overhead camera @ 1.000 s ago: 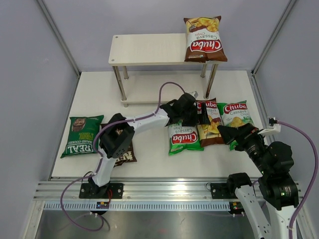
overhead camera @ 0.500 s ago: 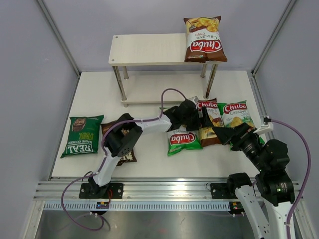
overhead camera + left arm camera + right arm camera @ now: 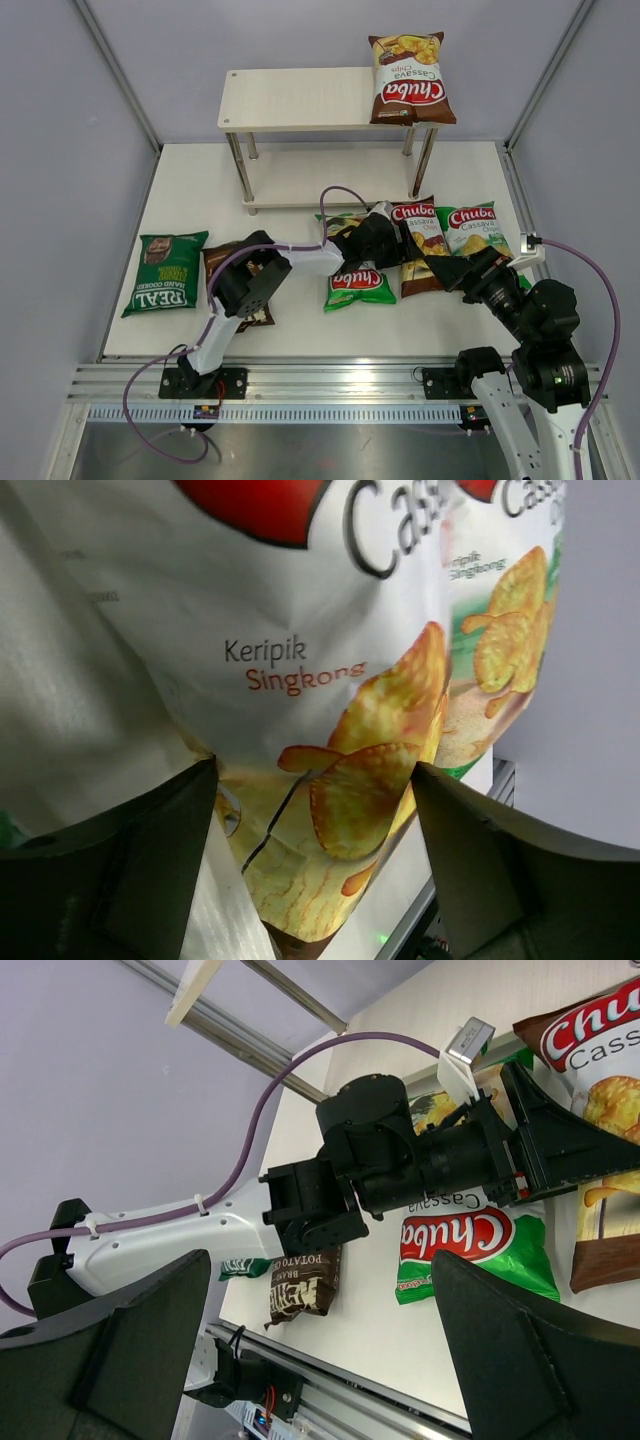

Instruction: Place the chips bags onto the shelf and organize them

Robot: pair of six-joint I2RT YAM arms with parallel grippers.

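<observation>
One brown Chuba bag [image 3: 407,78] lies on the right end of the shelf's top board [image 3: 290,98]. My left gripper [image 3: 405,242] is open low over the table, its fingers either side of the second brown Chuba bag [image 3: 422,255]; in the left wrist view [image 3: 312,860] that bag [image 3: 330,680] fills the gap. A green Chuba bag [image 3: 356,284] lies partly under the left arm. The other green Chuba bag [image 3: 470,228] lies to the right. The REAL bag [image 3: 163,272] and the Kettle bag [image 3: 238,300] lie at the left. My right gripper [image 3: 452,270] is open, empty and raised.
The shelf's lower board [image 3: 300,190] shows behind the bags. The right wrist view shows the left arm [image 3: 380,1170] across the table, the green Chuba bag [image 3: 470,1245], the Kettle bag [image 3: 305,1285] and the front rail [image 3: 330,1390]. Grey walls stand close on both sides.
My left gripper has moved lower onto the brown bag. The green bag under the arm has slid left. My right gripper has shifted slightly.
</observation>
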